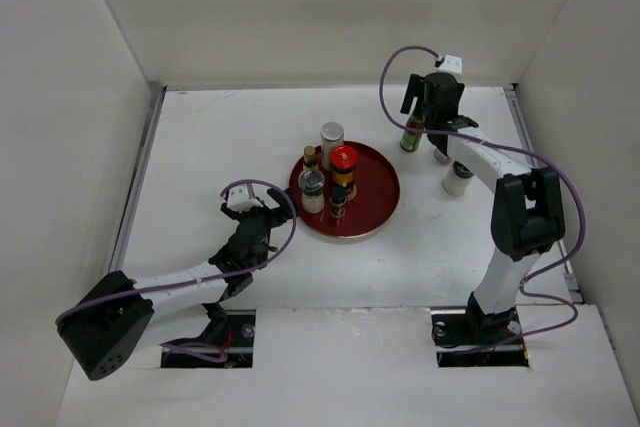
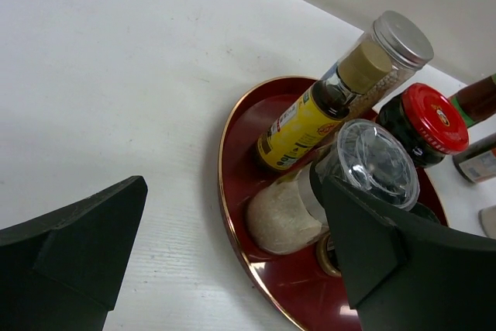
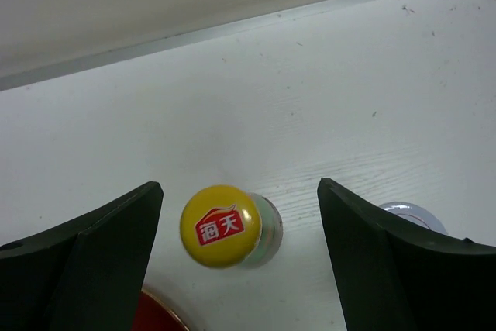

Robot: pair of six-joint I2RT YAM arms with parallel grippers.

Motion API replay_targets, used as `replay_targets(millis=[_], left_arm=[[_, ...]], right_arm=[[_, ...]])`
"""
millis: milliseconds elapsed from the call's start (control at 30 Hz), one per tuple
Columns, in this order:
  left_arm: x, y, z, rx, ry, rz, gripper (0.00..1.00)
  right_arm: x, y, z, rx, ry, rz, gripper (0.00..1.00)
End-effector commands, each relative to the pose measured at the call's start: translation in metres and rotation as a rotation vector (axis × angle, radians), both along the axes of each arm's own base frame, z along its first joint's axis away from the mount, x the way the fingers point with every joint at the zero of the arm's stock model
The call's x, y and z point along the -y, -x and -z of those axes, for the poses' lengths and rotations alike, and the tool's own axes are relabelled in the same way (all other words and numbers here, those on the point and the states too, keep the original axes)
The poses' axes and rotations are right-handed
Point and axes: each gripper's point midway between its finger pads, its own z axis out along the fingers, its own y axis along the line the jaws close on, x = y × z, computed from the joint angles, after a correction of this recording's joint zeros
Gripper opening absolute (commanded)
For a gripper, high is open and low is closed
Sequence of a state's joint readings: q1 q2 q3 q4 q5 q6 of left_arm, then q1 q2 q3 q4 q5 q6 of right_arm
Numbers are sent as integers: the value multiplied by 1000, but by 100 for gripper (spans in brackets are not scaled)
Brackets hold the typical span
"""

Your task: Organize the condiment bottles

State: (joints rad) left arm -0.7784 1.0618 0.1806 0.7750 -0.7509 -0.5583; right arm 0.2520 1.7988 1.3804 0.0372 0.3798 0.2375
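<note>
Yellow-capped bottle (image 3: pixel 221 225) stands on bench (image 1: pixel 200 147) betw. R tool's (image 3: pixel 239 186) spread fingers, neither touching, near red tray (image 1: pixel 385 192). L tool (image 2: pixel 232 184) also open, at tray's left rim; clear-lidded jar (image 2: pixel 372 162) inside tray, by its right finger.

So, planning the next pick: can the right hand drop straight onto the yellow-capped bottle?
Probably yes. The right hand hangs open over the yellow-capped bottle, its cap between the fingers with bare table either side. A silver cap lies beyond one finger.
</note>
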Motion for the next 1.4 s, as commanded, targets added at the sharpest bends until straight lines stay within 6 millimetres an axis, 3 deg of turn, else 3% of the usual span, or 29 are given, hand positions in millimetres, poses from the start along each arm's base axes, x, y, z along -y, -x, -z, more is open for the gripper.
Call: replay_targets(millis=[0,67,133,200,267,467,533,600,767,900,1067,1267,1367], left_arm=[[-1,-7,-30,81,87,-21,100],[-5,-7,-30,83,89,-32,100],[-6,-8,-29,80,86,-38,100],[-6,-9,-27,76,81,-38,100],[-6,-9,-27,74,79,-38,100],[-5,-9,-26,72,81,-33,100],[-5,-11,-25,67,78,-36,100],[-6,-11,-24,67,79,-37,100],[-9,-11,-26,72,86,-49,100],[-10,-10,-27,76,96,-48,100],[-9,-11,-25,69,92,-45,100],[-8,-11,-24,68,92,-40,100],[-6,-10,-26,71,98,-29,100]], right_arm=[[-6,-15,-10,28,-11,-40,83],[-9,-20,-4,21,-14,-51,75],[-11,-24,-2,21,-16,-50,61],[-10,-24,-10,44,-18,-42,47],[-4,-20,-27,96,-13,-14,40],[-18,17,-104,256,11,-22,37],[-32,32,-121,292,-10,-59,37],[-55,43,-125,299,-22,-123,37],[-101,56,-108,270,-42,-214,38],[-122,52,-86,238,-59,-257,38],[-140,46,-61,202,-73,-300,38],[-145,44,-33,169,-65,-294,40],[-146,49,-23,159,-57,-288,55]])
